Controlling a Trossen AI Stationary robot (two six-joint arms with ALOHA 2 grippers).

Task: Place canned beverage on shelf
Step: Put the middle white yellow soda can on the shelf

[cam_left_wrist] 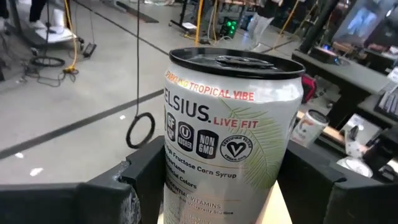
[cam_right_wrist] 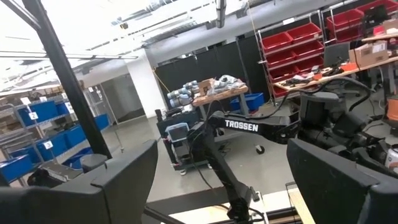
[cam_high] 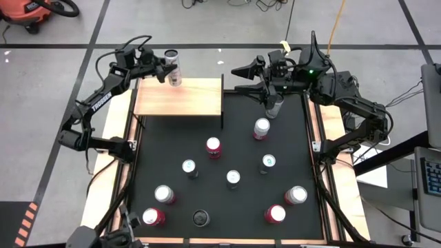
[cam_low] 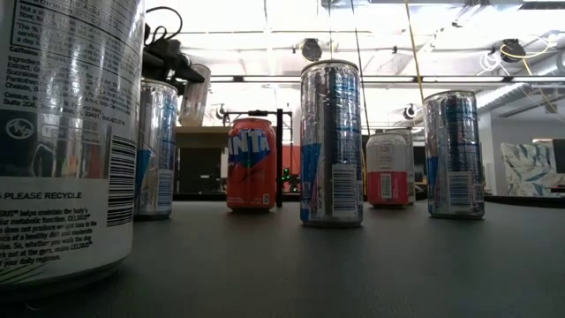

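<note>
Pale wood: the shelf (cam_high: 179, 96) stands at the far left of the worktop (cam_high: 227, 207), a grained board on thin black supports.
High view, left arm: the left claw (cam_high: 167, 67) is at the shelf's far edge, clamped on a white can (cam_high: 173, 67); the can sits over that edge, and whether its base touches the board I cannot tell here.
High view, right arm: the right claw (cam_high: 273, 103) hangs over the far right part of the black mat, above a silver can (cam_high: 274, 108); I cannot tell from above whether it touches it.
High view, remaining cans: ten more stand on the mat, among them a red-topped can (cam_high: 213, 147) near the middle and a dark-topped can (cam_high: 200, 218) at the near edge.
Low view: a row of cans fills the front, with an orange can (cam_low: 252, 164) and a tall silver-blue can (cam_low: 330, 141); behind them the shelf (cam_low: 216, 129) shows as a light strip, and the white can (cam_low: 194, 94) hangs in the left claw just above it.
Left wrist view: the white can (cam_left_wrist: 227, 137) fills the frame between the two dark fingers (cam_left_wrist: 140, 186), which press its sides; pale wood shows below it.
Right wrist view: the right claw's fingers (cam_right_wrist: 118, 180) stand wide apart with nothing between them; the room lies beyond.
Progress: the first can is at the shelf but not yet released; no can stands free on the board, so nearly all the placing is left.
Next step, as I judge it: lower the can flat, well inside the edge, then part the fingers.
</note>
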